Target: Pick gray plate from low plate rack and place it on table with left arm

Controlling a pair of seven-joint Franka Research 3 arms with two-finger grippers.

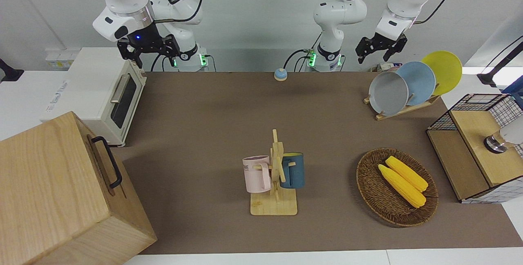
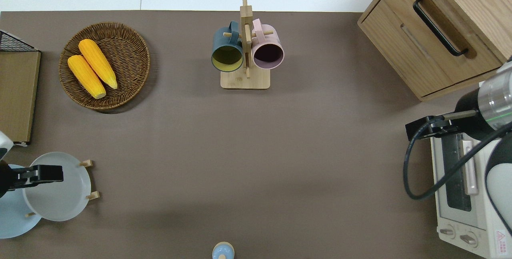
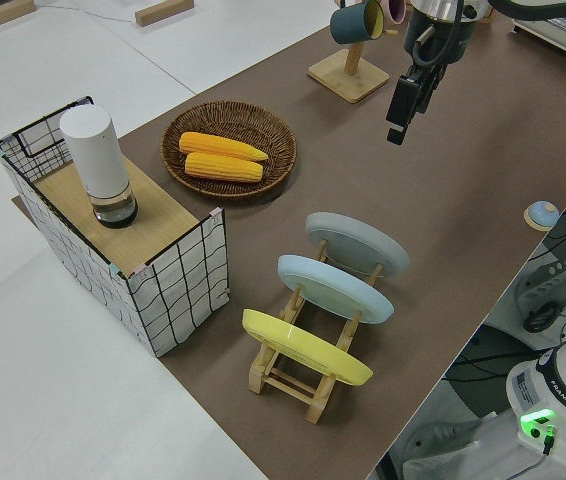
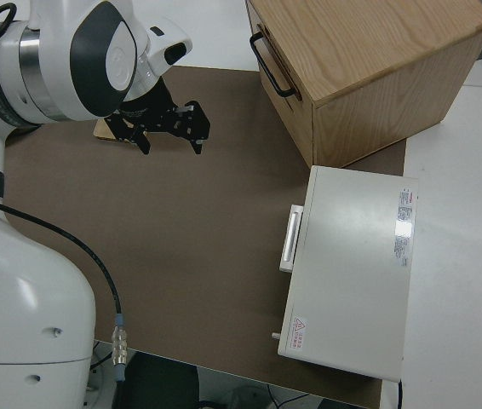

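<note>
Over the rack at the left arm's end of the table, the left gripper hangs in the air with its jaws apart, and the overhead view puts its black fingers above the upper edge of the gray plate. No contact here: in the front view the left gripper is clearly above the plates, holding nothing. That gray plate leans in the slot farthest from the robots, tilted against its pegs, with the blue plate next and the yellow plate nearest the robots. All 3 lean the same way in the side view, gray plate at the end of the row. Farther from the robots than the rack sits a wicker basket with 2 corn cobs side by side in it. Mid-table, the mug tree carries a dark blue mug and a pink mug. A small blue bell rests near the robots' edge. Right arm is parked, its gripper showing fingers spread, empty. At the right arm's end stand a white oven and a wooden cabinet.
</note>
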